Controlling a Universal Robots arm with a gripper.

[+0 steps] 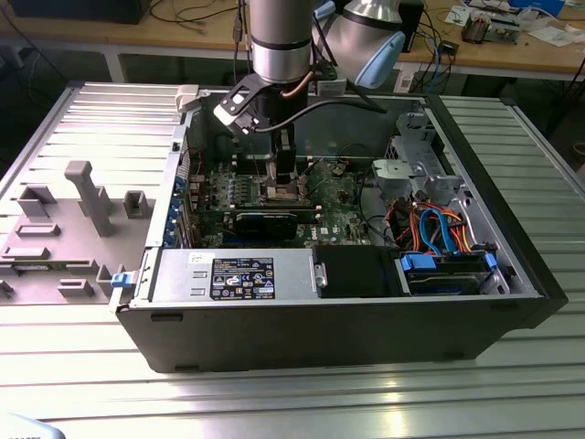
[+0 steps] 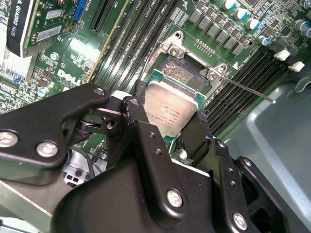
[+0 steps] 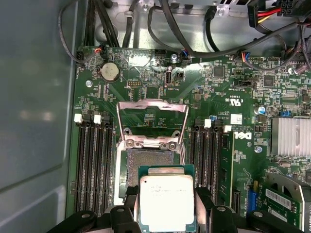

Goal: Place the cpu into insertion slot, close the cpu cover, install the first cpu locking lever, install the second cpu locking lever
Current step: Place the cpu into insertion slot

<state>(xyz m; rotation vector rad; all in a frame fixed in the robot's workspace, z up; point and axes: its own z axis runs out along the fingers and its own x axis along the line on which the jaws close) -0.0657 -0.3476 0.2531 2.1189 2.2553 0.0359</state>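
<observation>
My gripper (image 1: 282,179) reaches down into the open computer case (image 1: 347,320), over the green motherboard (image 1: 343,206). In both wrist views it is shut on the cpu (image 2: 170,109) (image 3: 166,201), a flat square chip with a silver-grey top, with one black finger on each side. The cpu hangs slightly tilted just above and partly over the open insertion slot (image 3: 148,158) (image 2: 187,77). Behind the slot the cpu cover (image 3: 152,103), a silvery frame, stands swung up. A thin metal locking lever (image 2: 248,90) sticks out beside the slot, unlatched.
Black memory slots (image 3: 92,160) flank the socket on both sides. A long black graphics card (image 1: 265,222) lies near the socket. Cables (image 3: 194,43) run along the case wall. A power supply (image 1: 238,274) and a drive cage with blue cables (image 1: 439,242) fill the case front.
</observation>
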